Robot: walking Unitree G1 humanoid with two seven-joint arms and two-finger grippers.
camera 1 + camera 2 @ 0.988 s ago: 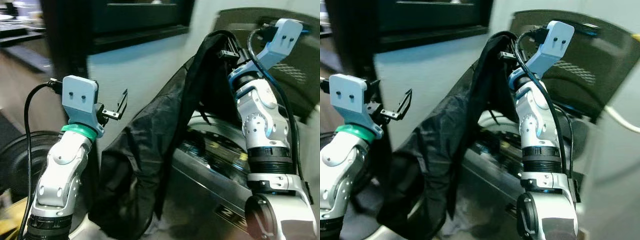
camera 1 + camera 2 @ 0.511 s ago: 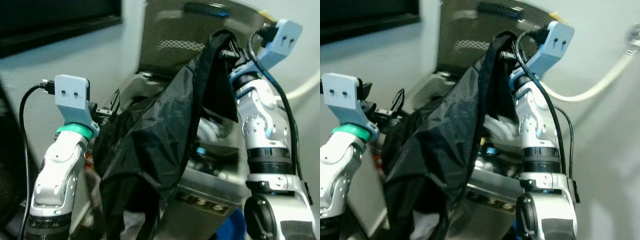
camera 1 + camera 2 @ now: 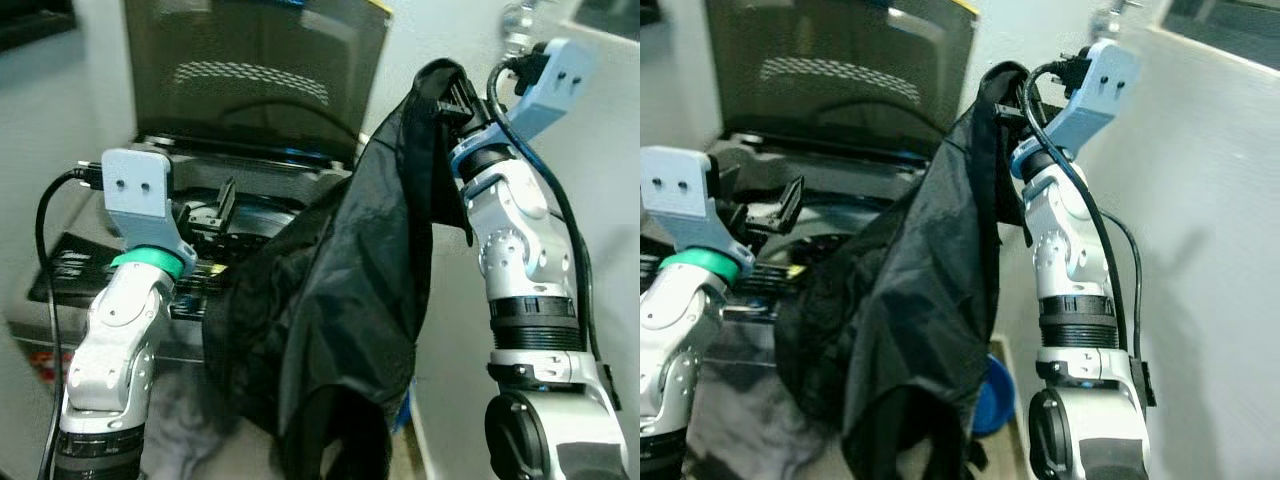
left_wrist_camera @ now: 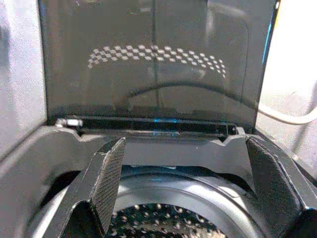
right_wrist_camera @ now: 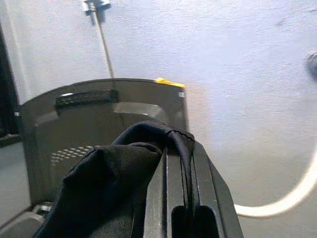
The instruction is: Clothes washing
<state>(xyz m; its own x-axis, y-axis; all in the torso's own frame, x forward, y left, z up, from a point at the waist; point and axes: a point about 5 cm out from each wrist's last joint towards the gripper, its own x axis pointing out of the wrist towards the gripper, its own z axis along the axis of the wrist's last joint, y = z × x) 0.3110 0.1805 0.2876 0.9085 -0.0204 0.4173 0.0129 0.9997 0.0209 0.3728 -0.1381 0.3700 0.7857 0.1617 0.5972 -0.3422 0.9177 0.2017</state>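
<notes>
Up at about one o'clock in the head views, the right gripper [image 5: 184,163] has its fingers pinched tight on a black garment [image 3: 330,300], which drapes down from them across the middle of the scene, in front of the top-loading washing machine [image 3: 250,175]. Its tinted lid [image 4: 153,59] stands raised. At nine o'clock the left gripper [image 4: 188,163] hovers over the perforated drum [image 4: 158,223], fingers [image 4: 106,176] spread wide and holding nothing
</notes>
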